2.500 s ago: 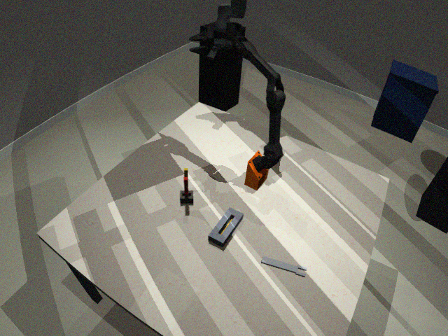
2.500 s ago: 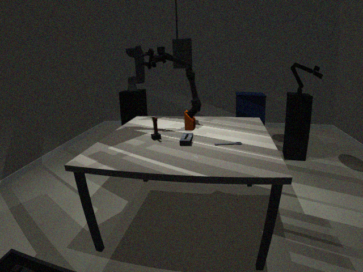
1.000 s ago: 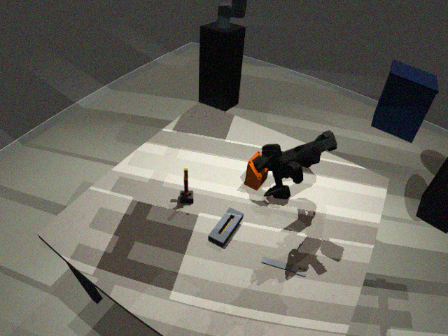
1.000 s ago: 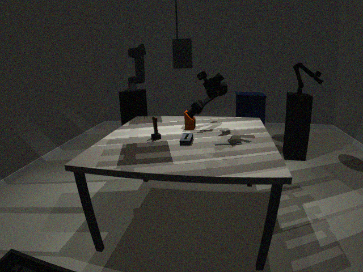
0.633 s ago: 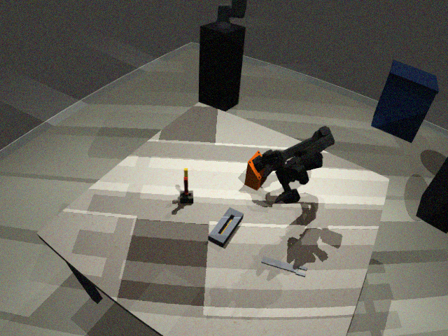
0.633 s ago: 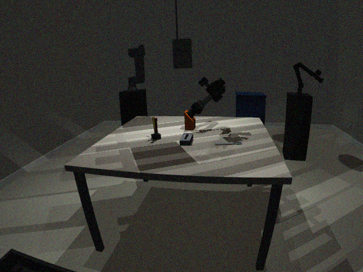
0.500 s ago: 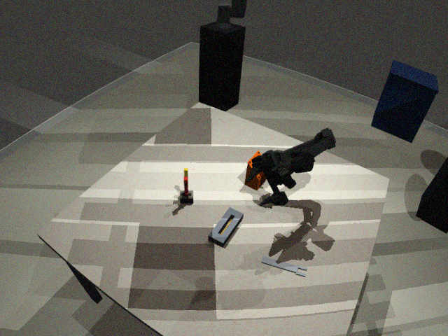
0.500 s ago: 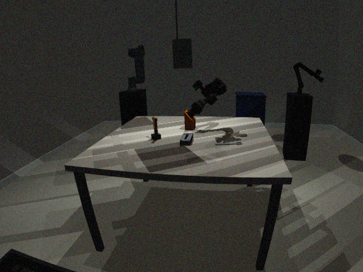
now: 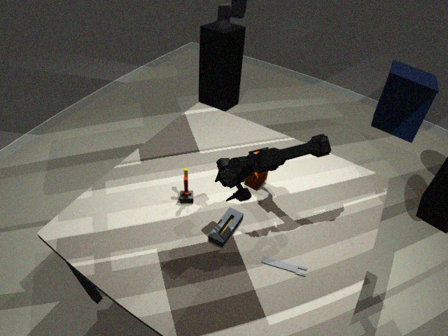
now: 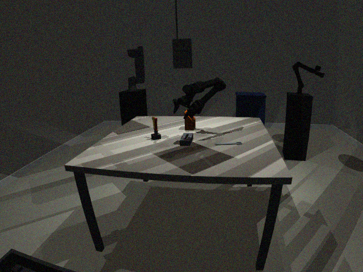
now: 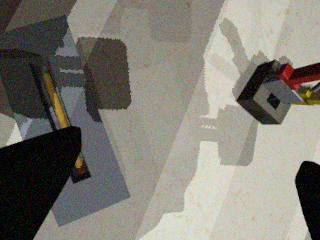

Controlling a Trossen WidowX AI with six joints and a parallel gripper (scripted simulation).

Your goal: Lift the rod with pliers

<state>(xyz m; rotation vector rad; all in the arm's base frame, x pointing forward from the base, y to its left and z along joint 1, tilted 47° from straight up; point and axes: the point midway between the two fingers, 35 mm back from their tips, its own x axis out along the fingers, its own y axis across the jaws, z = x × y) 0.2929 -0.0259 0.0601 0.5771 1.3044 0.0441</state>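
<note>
- Black pincer: I have it spread, nothing pinched.
- Yellow rod below me, lying in grey channel block.
- Red-handled pliers upright in holster, off to my other side.

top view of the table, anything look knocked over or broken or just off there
Nothing stands out. The pliers stand upright in their holster, the rod lies in the channel of its grey block, and the fork-ended tool lies flat. No spill or break shows.

pliers seemingly upright in holster; rod in channel.
</note>
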